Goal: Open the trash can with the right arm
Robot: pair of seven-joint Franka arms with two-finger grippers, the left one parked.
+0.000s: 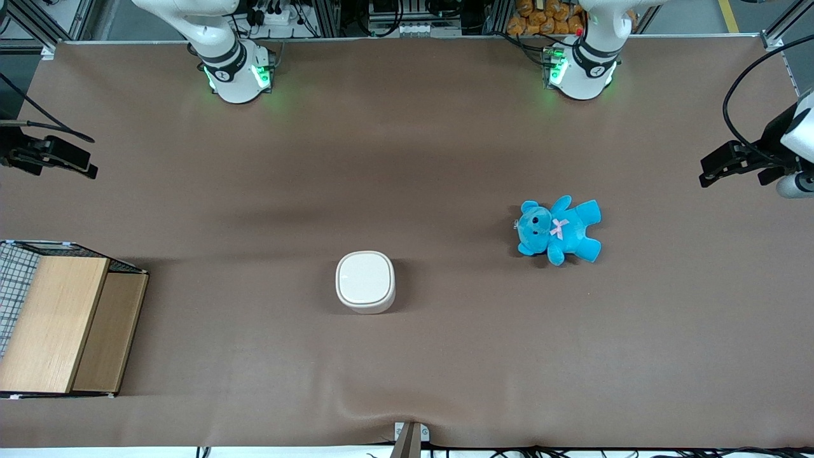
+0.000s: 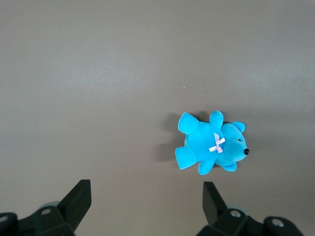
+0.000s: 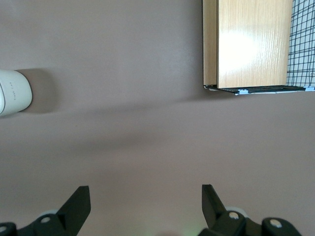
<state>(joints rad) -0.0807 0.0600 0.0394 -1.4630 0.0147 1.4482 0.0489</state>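
Note:
The trash can [image 1: 365, 281] is a small cream-white rounded-square bin standing on the brown table, its smooth lid down flat. The right wrist view catches only the edge of the trash can [image 3: 12, 92]. My right gripper [image 1: 79, 166] hangs above the table at the working arm's end, well apart from the bin and farther from the front camera than it. In the right wrist view the gripper [image 3: 145, 194] is open, with only bare table between its black fingers [image 3: 78, 204].
A wooden box with wire mesh [image 1: 57, 321] sits at the working arm's end of the table, nearer the front camera than the gripper; it also shows as the wooden box [image 3: 246, 44]. A blue teddy bear [image 1: 558, 230] lies toward the parked arm's end.

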